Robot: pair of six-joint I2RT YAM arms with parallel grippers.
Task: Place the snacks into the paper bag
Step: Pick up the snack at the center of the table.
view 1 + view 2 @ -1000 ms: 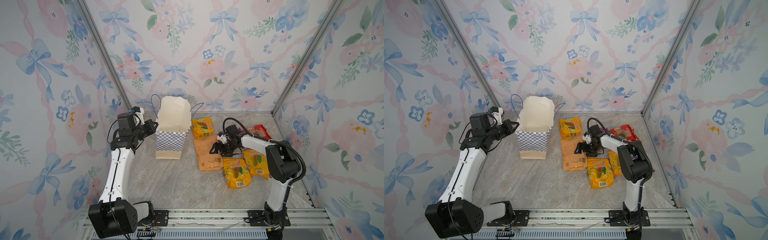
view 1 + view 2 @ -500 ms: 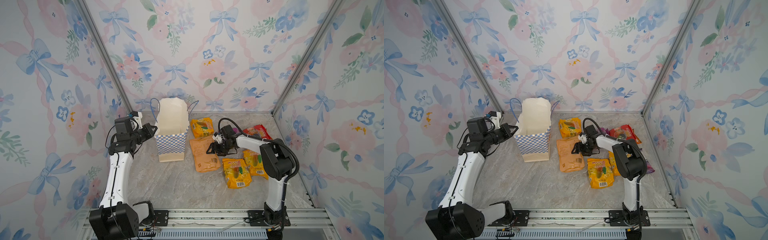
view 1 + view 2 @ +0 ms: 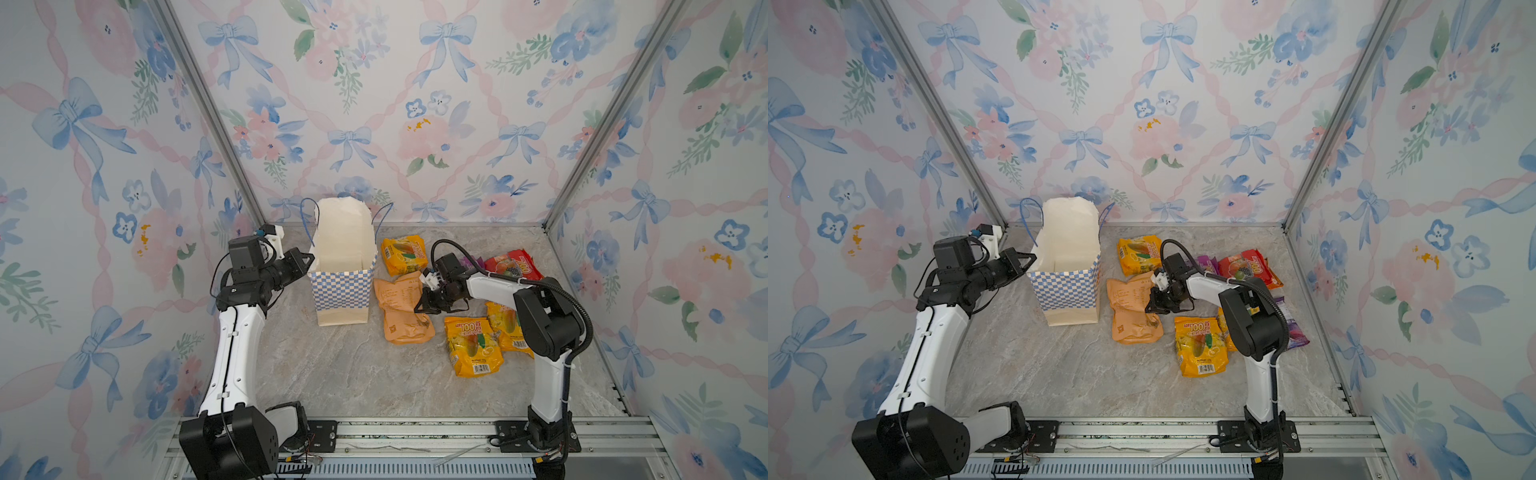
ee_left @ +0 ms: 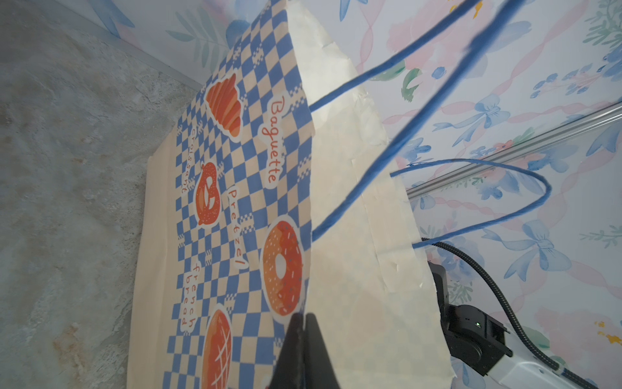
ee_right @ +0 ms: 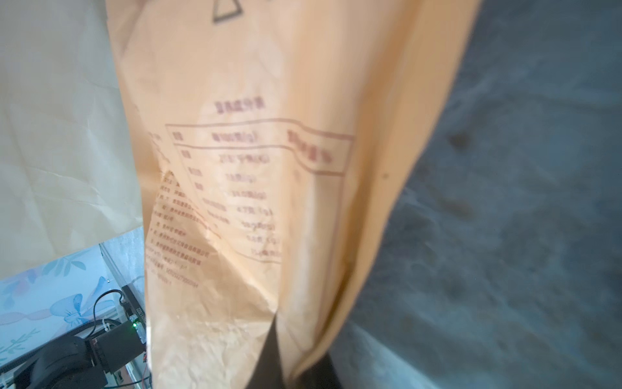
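The paper bag point(image 3: 340, 286) point(image 3: 1065, 289) stands upright and open at the back left of the floor. My left gripper point(image 3: 309, 259) point(image 4: 304, 316) is shut on its left rim, just below the blue cord handles point(image 4: 370, 161). My right gripper point(image 3: 419, 308) point(image 3: 1148, 308) point(image 5: 296, 363) is shut on the crumpled right edge of the orange-tan snack pouch point(image 3: 399, 309) point(image 5: 269, 168), which lies right of the bag. Other snacks lie loose: a yellow pack point(image 3: 403, 253) at the back, yellow packs point(image 3: 471, 345) near the front, a red one point(image 3: 513, 264) and a purple packet point(image 3: 1293, 330).
Flowered walls close in the marble floor point(image 3: 353, 374) on three sides. A metal rail point(image 3: 415, 432) with both arm bases runs along the front edge. The right arm's elbow point(image 3: 544, 320) hangs over the yellow and purple packs.
My right gripper has gone from open to shut on the orange-tan pouch's edge, which now puckers up. The left gripper has kept its hold on the bag's rim.
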